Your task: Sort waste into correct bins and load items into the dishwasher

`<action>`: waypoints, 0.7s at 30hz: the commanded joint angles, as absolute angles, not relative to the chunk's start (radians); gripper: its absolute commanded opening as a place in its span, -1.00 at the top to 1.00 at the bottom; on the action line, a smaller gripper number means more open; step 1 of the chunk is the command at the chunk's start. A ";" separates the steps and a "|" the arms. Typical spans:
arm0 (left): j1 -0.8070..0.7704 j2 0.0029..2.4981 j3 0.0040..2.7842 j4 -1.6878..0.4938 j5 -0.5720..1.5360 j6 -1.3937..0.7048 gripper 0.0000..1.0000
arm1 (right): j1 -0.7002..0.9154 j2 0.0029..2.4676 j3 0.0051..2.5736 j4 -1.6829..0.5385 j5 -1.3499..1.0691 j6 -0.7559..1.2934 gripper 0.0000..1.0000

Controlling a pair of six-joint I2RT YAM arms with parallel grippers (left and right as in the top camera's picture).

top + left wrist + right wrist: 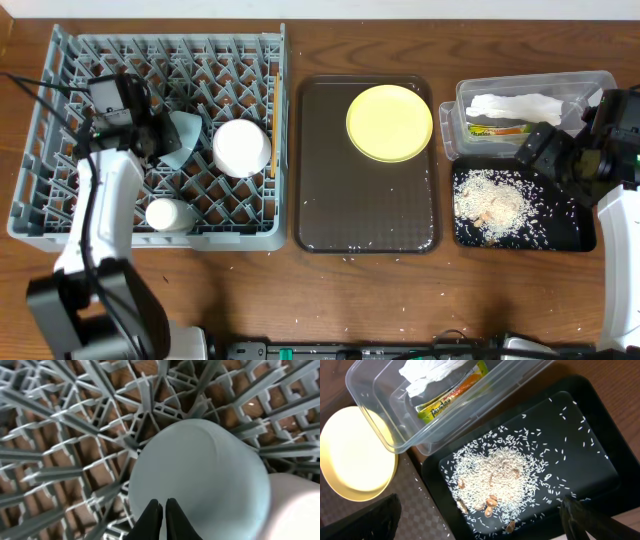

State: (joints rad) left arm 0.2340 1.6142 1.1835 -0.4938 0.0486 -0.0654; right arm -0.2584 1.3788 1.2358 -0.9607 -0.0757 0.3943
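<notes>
Dish rack [230, 60]: it is set at the 9 o'clock end of the table [450, 300].
Left gripper [161, 506]: the fingers are drawn together with only a sliver between them. They are seen against the outer wall of the light blue bowl [200, 470]. Whether they touch the bowl or hold it cannot be told.
Light blue bowl: it is tilted near the rack's middle.
White bowl [243, 148]: it is placed in the rack just beside the blue bowl, at its 3 o'clock.
Chopsticks [272, 140]: they are laid along the white bowl's 3 o'clock edge, pointing from 12 to 6.
Small white round item [168, 213]: it is seen in the rack at the blue bowl's 6 o'clock.
Yellow plate [390, 122]: it is left in the 1 o'clock corner of the brown serving tray [340, 210], outside the rack.
Clear tub [375, 410]: the napkin [432, 372] and the sachet wrapper [452, 397] are held inside it, the wrapper at the napkin's 6 o'clock.
Black tray [590, 445]: it is placed at the tub's 6 o'clock, just beside it. The rice [500, 475] is heaped toward the 9 o'clock side, with brownish food scraps [491, 502] at the heap's 6 o'clock edge.
Right gripper [480, 505]: the fingers are spread wide and nothing is held. It is hung over the black tray near its 12 o'clock edge.
</notes>
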 commanded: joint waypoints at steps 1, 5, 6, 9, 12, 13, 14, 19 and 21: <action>0.236 1.619 1.180 -0.466 0.049 -0.030 0.85 | -0.268 1.373 1.245 -0.961 -0.080 0.403 -0.99; 0.236 1.615 1.180 -0.488 0.196 -0.030 0.85 | -0.268 1.373 1.245 -0.961 -0.080 0.403 -0.99; 0.236 1.615 1.180 -0.493 0.214 -0.030 0.85 | -0.268 1.373 1.245 -0.961 -0.080 0.403 -0.98; 0.233 1.615 1.180 -0.518 0.271 -0.030 0.85 | -0.268 1.373 1.245 -0.961 -0.080 0.403 -0.99; 0.225 1.615 1.180 -0.557 0.285 -0.024 0.85 | -0.268 1.373 1.245 -0.961 -0.080 0.403 -0.99; 0.223 1.615 1.180 -0.562 0.285 -0.018 0.86 | -0.268 1.373 1.245 -0.961 -0.080 0.403 -0.99; 0.218 1.615 1.180 -0.568 0.285 -0.018 0.85 | -0.268 1.373 1.245 -0.961 -0.080 0.403 -0.99; 0.168 1.615 1.180 -0.587 0.285 -0.019 0.85 | -0.268 1.373 1.245 -0.961 -0.080 0.403 -0.99; 0.136 1.615 1.180 -0.595 0.284 -0.014 0.85 | -0.268 1.373 1.245 -0.961 -0.080 0.403 -0.99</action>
